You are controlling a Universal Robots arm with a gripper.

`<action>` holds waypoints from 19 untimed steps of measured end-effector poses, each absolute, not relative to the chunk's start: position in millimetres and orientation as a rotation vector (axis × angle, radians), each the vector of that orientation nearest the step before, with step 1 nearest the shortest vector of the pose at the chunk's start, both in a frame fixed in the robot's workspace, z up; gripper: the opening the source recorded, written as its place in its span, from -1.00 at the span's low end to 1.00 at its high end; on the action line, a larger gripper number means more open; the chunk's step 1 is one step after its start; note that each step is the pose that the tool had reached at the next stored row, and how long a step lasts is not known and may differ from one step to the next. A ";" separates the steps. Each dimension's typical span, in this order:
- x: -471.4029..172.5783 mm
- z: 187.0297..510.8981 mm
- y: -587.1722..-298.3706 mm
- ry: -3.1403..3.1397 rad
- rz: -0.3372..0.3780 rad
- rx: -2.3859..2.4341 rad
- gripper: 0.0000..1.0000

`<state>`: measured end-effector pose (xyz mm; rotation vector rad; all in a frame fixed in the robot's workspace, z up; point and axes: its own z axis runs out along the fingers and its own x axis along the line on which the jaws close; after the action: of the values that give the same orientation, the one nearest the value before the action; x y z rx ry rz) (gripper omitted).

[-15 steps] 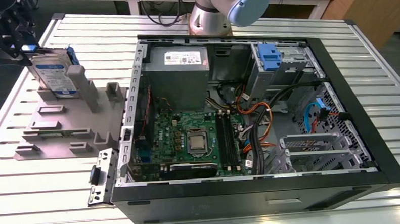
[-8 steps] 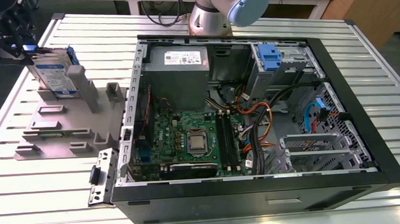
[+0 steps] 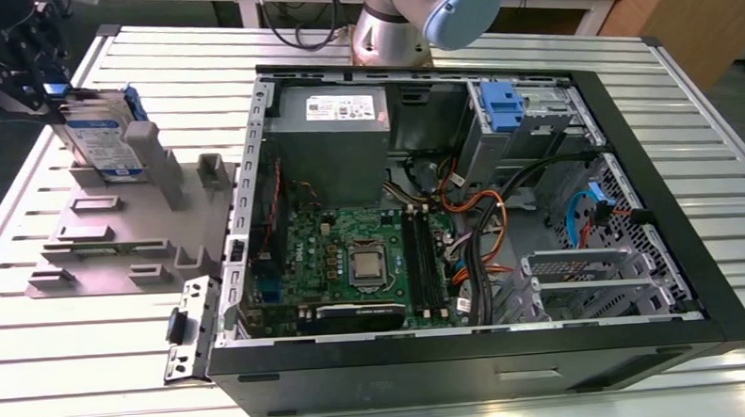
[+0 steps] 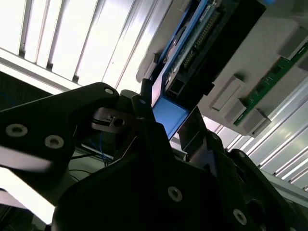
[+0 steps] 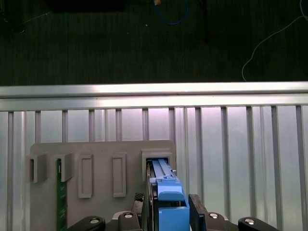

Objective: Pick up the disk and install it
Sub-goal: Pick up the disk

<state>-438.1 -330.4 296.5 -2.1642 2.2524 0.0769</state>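
1. Claw. My black claw (image 5: 172, 207) sits astride the upper end of the disk (image 5: 163, 175), a flat silver hard drive with a white-and-blue label, framed in a bright blue plastic carrier. The claw is set narrow about the carrier. I cannot tell from either wrist view whether it is clamped.

2. Disk. The disk stands on edge in an end slot of the grey plastic slotted fixture (image 5: 101, 149). It is seated there, not yet lifted.

3. Step in hand, as I judge it: the pick.
- Grip should fall on the carrier's blue sides, centred, and away from the exposed circuit face seen in the second wrist view.
- The hold should be firm before any lift.
- The pull should follow the slot's own line. A sideways pull would likely bind the carrier against the slot walls, or drag the fixture across the ribbed aluminium tabletop (image 5: 240, 144).
- Speed should stay low until the lower edge is free.

4. Neighbour. A green circuit board (image 5: 58, 192) stands in another slot, well apart from the disk.

5. Farther off. The open black computer case (image 3: 481, 373) lies on the same tabletop, just beside the fixture on the exterior view's right.
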 end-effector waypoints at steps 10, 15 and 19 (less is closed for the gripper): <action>-438.2 290.3 -330.4 2.253 0.077 -2.164 -0.04; -438.1 289.2 -330.4 2.252 0.077 -2.164 -0.04; -438.1 288.8 -330.4 2.252 0.077 -2.164 -0.04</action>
<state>-438.1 -330.4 288.8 -2.1641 2.2525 0.0769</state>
